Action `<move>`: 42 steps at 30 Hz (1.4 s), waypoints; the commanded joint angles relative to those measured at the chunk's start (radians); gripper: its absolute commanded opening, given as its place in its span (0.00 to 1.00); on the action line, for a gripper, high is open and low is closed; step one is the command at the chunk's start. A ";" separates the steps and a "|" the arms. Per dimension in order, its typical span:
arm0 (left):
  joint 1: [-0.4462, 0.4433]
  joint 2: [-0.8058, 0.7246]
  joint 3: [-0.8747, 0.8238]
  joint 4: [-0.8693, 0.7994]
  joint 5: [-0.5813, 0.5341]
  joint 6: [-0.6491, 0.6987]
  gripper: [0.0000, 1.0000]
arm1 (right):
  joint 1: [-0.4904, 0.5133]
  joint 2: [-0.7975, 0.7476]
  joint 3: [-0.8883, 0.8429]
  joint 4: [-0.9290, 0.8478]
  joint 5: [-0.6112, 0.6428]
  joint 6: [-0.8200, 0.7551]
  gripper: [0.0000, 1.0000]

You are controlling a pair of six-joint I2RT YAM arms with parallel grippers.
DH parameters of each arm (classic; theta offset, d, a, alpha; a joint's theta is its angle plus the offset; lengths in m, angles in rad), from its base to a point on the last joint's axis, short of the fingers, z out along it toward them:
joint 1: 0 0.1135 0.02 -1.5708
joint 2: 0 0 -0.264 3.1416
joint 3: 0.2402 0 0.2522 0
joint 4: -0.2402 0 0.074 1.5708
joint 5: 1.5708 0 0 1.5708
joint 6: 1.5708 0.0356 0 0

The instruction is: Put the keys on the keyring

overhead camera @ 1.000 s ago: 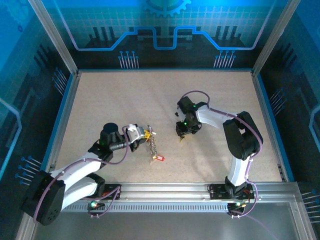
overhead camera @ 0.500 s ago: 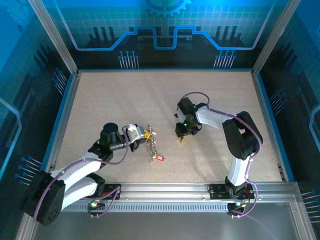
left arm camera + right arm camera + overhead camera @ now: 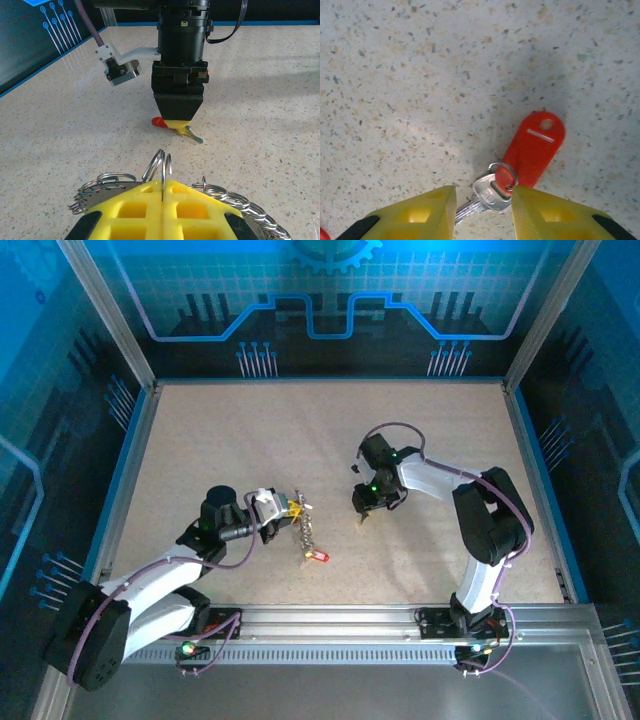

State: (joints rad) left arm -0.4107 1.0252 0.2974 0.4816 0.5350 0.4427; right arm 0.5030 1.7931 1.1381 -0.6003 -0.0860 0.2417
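Note:
My left gripper [image 3: 164, 182] is shut on the keyring [image 3: 161, 165], a thin wire ring standing upright between the yellow fingertips. Chains of small rings [image 3: 102, 181] spread to both sides of it. In the top view the left gripper [image 3: 292, 507] sits left of centre, with a ring chain [image 3: 304, 535] hanging to a red tag [image 3: 318, 556]. My right gripper [image 3: 484, 195] is open and down at the table. A silver key [image 3: 487, 196] lies between its yellow fingers, joined by a small ring to a red tag [image 3: 532, 147]. The left wrist view faces that gripper [image 3: 177, 122], and the key blade [image 3: 193, 136] pokes out beside it.
The speckled beige table [image 3: 220, 440] is walled by blue side panels and a metal frame [image 3: 400, 620] along the near edge. The two grippers stand close together near the table's middle, the right one [image 3: 364, 514] just right of the left one.
The right arm's elbow has shifted slightly to the right while its gripper stayed over the key. The left arm and the ring it holds have not moved.

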 commanded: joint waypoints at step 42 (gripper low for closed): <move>-0.005 0.006 0.009 0.015 0.014 -0.025 0.00 | 0.011 0.047 -0.004 0.036 -0.104 -0.054 0.17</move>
State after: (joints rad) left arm -0.4107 1.0332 0.2974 0.4828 0.5354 0.4419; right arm 0.5049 1.8305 1.1294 -0.5659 -0.1635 0.2008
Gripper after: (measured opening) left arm 0.062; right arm 0.171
